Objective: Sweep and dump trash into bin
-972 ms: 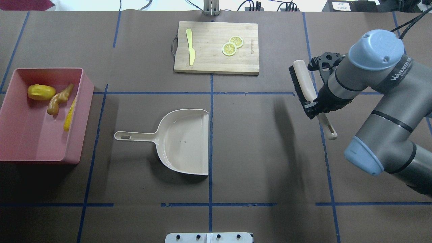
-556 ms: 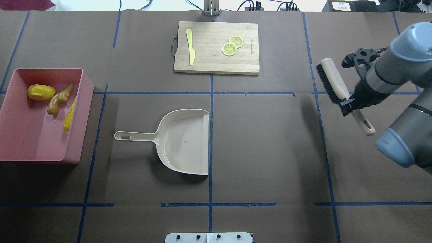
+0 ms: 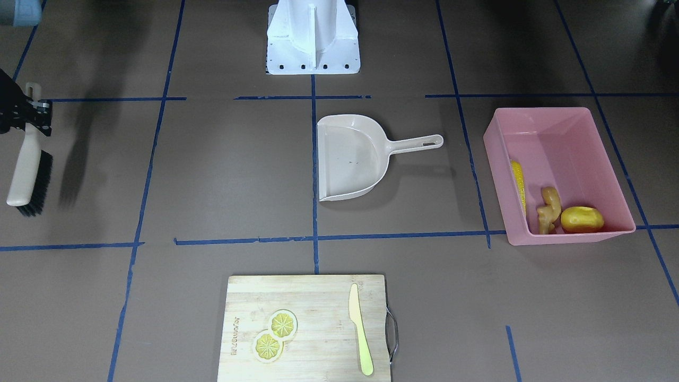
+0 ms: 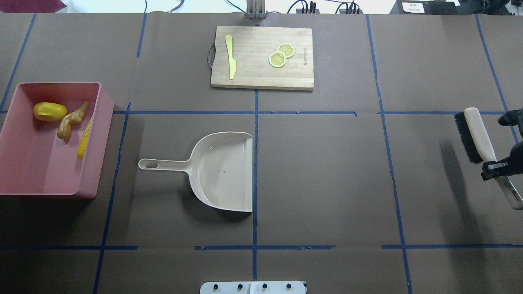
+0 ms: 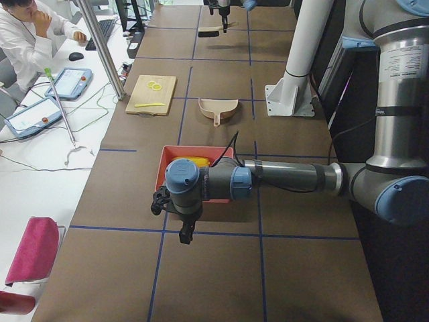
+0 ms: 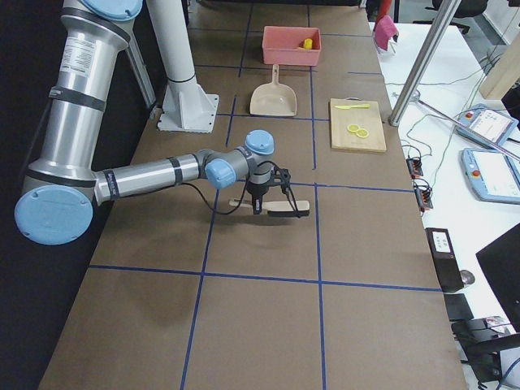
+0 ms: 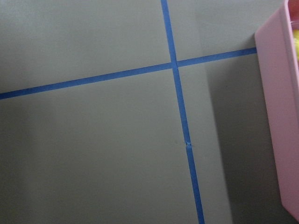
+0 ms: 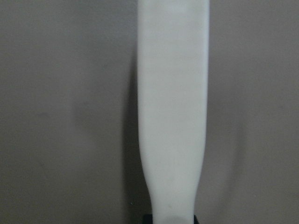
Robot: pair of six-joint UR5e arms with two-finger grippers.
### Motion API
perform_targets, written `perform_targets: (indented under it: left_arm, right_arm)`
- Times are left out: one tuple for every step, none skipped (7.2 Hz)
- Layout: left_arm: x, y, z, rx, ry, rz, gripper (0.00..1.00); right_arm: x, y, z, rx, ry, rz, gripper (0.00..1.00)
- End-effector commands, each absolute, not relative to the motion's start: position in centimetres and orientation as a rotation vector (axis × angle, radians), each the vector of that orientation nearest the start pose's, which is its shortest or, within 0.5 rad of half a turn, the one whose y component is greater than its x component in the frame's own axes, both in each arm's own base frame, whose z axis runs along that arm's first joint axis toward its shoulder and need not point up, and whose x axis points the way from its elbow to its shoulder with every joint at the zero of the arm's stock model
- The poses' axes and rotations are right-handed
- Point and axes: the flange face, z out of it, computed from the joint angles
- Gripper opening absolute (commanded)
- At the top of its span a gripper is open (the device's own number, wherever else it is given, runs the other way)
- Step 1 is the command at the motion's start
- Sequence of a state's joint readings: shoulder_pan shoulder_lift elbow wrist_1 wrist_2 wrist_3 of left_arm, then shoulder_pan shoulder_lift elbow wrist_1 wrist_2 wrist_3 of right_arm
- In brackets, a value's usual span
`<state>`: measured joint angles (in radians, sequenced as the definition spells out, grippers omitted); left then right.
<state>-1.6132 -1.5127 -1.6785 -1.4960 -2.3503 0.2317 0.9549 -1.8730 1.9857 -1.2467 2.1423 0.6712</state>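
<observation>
Far right in the overhead view, the right gripper point(image 4: 495, 168), clamped on the beige-handled black brush point(image 4: 479, 130), has withdrawn from centre. The yellow-and-tan toy trash point(image 4: 70, 121) lies in the pink rectangular plastic bin point(image 4: 93, 159), so the job looks done.

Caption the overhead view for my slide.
Trash in the pink bin, empty dustpan mid-table, right gripper holding the brush at the far right.

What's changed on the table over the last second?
The right gripper, still clamped on the beige-handled black-bristle brush, carried it toward the table's right end and nearer the robot. The beige plastic dustpan, the pink plastic bin and the three toy foods inside it stayed put.
</observation>
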Motion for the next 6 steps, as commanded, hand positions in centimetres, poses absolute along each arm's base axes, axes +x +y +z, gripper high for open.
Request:
perform_targets:
  left_arm:
    - [-8.3,-46.2,63.9,0.09,0.777,0.172,1.0]
    - [-8.3,-46.2,63.4,0.099,0.774,0.176,1.0]
    - [-8.3,-46.2,63.4,0.1,0.774,0.176,1.0]
    - [-8.3,-46.2,63.4,0.099,0.772,0.176,1.0]
    - [-8.3,-46.2,63.4,0.1,0.774,0.176,1.0]
    - [-8.3,-46.2,63.4,0.101,0.774,0.177,1.0]
  right_arm:
    - [-14.7,-34.4,61.0,-0.023,-0.692,-0.039,0.02]
    - [-14.6,-34.3,62.9,-0.017,-0.696,-0.041,0.02]
    - [-14.5,-34.2,64.6,-0.017,-0.697,-0.043,0.03]
    - [-14.5,-33.9,66.2,-0.018,-0.698,-0.046,0.07]
    - [-14.4,-33.8,67.2,-0.012,-0.706,-0.05,0.1]
    - [-14.6,-34.0,66.8,-0.01,-0.721,-0.056,0.25]
